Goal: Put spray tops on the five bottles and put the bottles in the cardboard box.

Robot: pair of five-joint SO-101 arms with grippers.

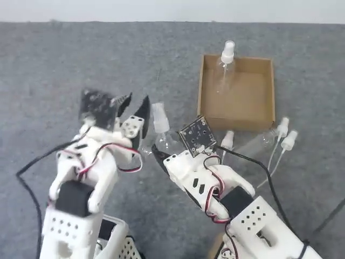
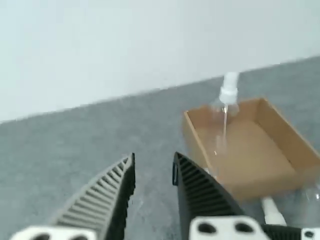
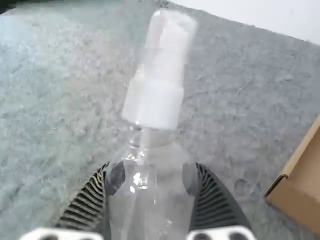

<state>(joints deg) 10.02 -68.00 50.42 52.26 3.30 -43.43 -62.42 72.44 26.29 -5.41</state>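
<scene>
The grey table is spreading out under both arms, and the left arm is sitting at one side with the right arm just beside it, nearer the box. The box is lying open at the far side of the table, and the boxed bottle is standing against its far wall with a white top on. The left gripper is hovering above the table, jaws spread moderately apart and holding nothing; the left wrist view is looking between them towards the box and the boxed bottle. The right gripper is clamping the gripped bottle by its clear body, both jaws pressing against its sides, and the white spray top is sitting on its neck, pointing away from the wrist. From above, the gripped bottle is hanging between the two arms, near the box's front corner. Outside the box, by its front wall, a loose bottle is lying on its side, and three loose tops are lying around it with their thin tubes trailing.
</scene>
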